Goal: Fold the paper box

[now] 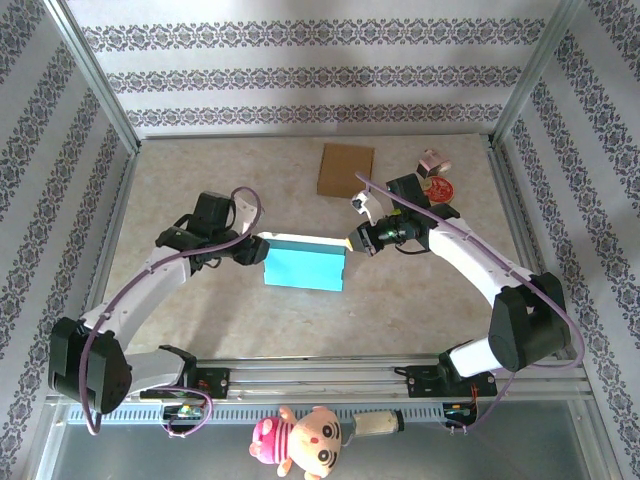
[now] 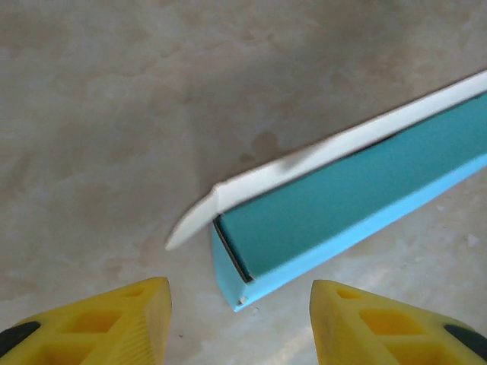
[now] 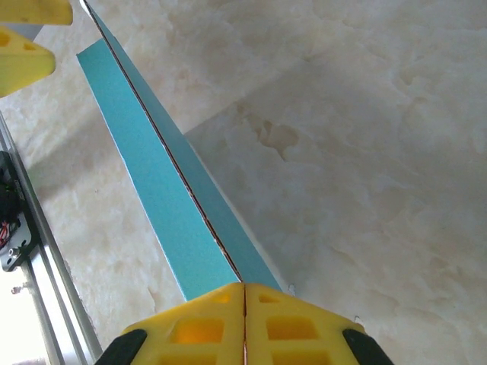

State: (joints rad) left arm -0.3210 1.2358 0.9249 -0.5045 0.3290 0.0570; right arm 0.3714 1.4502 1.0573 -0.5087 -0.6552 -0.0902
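Right gripper first: we see its two yellow fingers pressed flat together, pinching the thin upper edge of the paper box at the box's right end. We see the right arm rise from its base at the near right, bend at the elbow and reach in toward the middle of the table, with the wrist turned so the fingers point left along the box. Our left gripper is released. Its fingers stand apart just short of the box's left corner and touch nothing, and a white flap curls off that end. We see the left arm arc in from the near left, mirroring the other. We find the teal box lying lengthwise between the two grippers at mid-table, well apart from a brown cardboard sheet farther back.
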